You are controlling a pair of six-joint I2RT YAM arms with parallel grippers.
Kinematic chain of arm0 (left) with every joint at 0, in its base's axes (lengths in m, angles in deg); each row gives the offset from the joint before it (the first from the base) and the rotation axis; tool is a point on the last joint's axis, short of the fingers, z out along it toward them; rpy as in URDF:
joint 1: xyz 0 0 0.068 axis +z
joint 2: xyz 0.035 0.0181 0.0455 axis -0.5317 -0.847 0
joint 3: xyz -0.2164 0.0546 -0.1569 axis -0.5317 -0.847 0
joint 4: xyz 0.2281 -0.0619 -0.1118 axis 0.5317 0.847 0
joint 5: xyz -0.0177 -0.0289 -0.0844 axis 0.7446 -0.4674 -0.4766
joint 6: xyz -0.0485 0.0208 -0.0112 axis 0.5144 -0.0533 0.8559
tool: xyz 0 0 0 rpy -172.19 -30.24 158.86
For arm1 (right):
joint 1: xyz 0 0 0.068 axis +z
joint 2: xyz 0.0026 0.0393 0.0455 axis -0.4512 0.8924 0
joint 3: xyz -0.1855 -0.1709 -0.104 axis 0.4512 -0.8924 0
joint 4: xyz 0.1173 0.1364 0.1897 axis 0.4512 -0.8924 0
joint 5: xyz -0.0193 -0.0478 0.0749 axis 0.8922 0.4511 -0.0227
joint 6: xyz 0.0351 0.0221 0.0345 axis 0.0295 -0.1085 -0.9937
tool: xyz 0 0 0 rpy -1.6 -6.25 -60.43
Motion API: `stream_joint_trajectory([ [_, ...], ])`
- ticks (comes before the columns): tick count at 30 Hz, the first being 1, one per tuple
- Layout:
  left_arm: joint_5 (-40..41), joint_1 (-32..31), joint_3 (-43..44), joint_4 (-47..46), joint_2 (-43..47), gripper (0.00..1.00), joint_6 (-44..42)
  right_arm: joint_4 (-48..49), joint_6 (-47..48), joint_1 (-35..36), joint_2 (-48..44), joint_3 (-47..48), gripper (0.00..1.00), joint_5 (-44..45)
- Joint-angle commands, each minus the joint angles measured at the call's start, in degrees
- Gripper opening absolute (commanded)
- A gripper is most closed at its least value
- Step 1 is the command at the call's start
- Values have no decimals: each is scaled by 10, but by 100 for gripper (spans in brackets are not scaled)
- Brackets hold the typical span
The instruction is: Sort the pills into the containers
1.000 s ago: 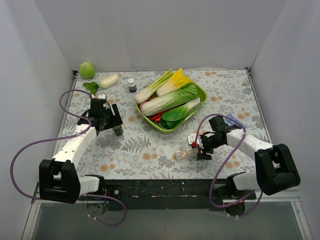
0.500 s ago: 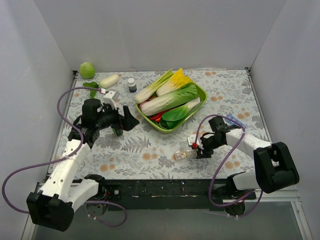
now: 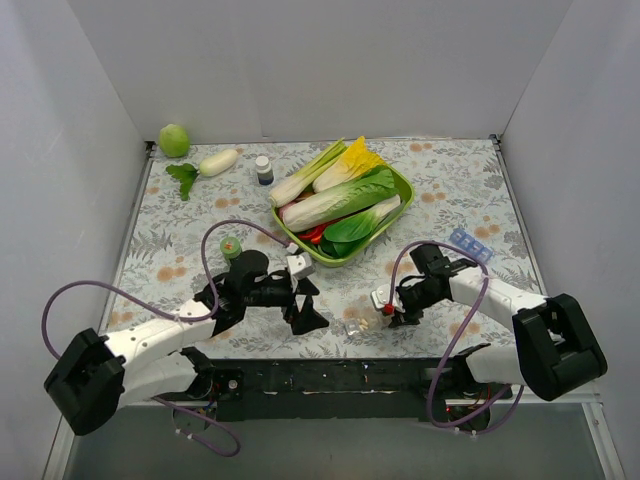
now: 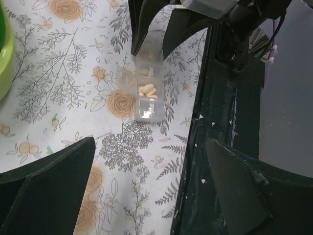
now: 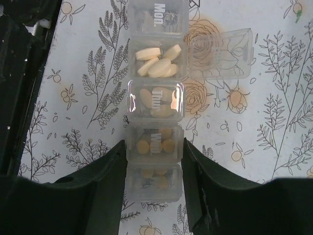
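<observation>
Pinches strip with right end effector at near edge of tabletop, right of centre. Shows one lid flipped open, pale pills inside. Holds left end effector spread wide, just beside strip, no contact.

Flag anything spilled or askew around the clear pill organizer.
Nothing spilled. One lid on the clear pill organizer stands flipped open to the side, baring the pale oblong pills; the other lids look shut.
</observation>
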Motion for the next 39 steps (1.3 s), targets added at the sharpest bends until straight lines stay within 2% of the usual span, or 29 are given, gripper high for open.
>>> stream_joint_trajectory([
  [1,-27,-36,3,-133,-89,98,-52,-10,3,16,-2,-19,28,-2],
  [6,12,-93,13,-184,-185,98,-108,6,-11,27,-8,-26,28,3],
  [12,78,-120,18,-255,-266,98,-141,20,-23,34,-18,-38,27,11],
  [18,132,-150,52,-259,-328,98,-153,30,-38,35,-19,-38,27,14],
  [23,171,-166,46,-295,-327,98,-113,41,-60,35,-13,-37,22,21],
  [29,209,-180,41,-300,-304,92,-81,52,-80,36,-5,-34,19,28],
  [39,148,-185,13,-317,-265,72,-18,63,-103,35,10,-29,17,37],
])
